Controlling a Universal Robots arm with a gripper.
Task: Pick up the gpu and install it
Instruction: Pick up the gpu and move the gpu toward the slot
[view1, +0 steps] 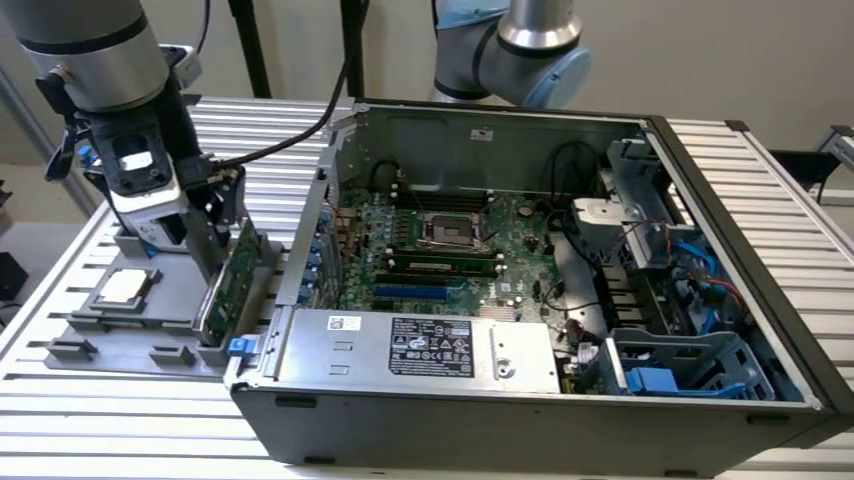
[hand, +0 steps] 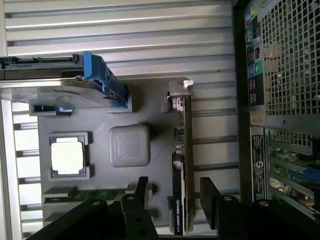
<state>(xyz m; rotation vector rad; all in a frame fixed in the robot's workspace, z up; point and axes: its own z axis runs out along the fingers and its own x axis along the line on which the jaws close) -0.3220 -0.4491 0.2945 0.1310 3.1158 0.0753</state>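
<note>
Green gpu (hand: 186, 150) stands edgewise within the wide-spread tool (hand: 176, 194).

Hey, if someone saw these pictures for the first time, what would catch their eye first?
The big open computer case sits mid-scene in the exterior view, its green motherboard laid bare. At that view's left the gripper hangs over a grey tray, open fingers either side of the graphics card standing on edge, a silver chip lying flat beside it.

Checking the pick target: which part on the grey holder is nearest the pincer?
The gpu, the thin card on edge; the square CPU chip and blue-framed hard drive lie aside.
</note>
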